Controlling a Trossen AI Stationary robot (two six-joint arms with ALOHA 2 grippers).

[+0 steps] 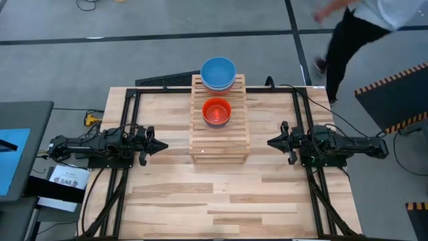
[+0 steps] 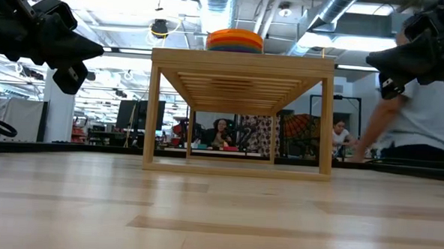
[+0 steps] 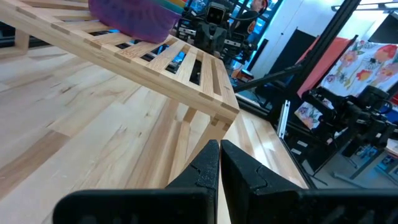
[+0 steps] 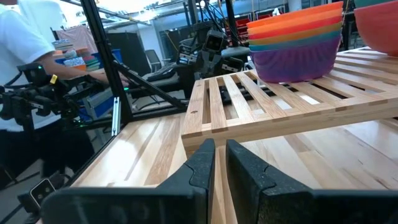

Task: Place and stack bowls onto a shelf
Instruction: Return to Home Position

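The wooden slatted shelf (image 1: 219,127) stands in the middle of the table. Two stacks of bowls rest on it. One, topped by a red bowl (image 1: 217,112), sits on the middle of the flat top; the right wrist view shows it as a purple-bottomed stack (image 4: 298,43). The other, topped by a blue bowl (image 1: 218,72), sits at the shelf's far end. My left gripper (image 1: 160,144) hovers shut to the left of the shelf, and my right gripper (image 1: 273,142) hovers slightly open to its right. Both point at the shelf and touch nothing. The purple bowl (image 3: 134,18) also shows in the left wrist view.
Bare plank tabletop (image 1: 221,201) lies in front of the shelf. A black frame (image 1: 301,100) borders the table. A person (image 1: 361,27) moves past the far right corner and also shows in the low view (image 2: 425,111). A side table with a laptop (image 1: 13,154) stands at the left.
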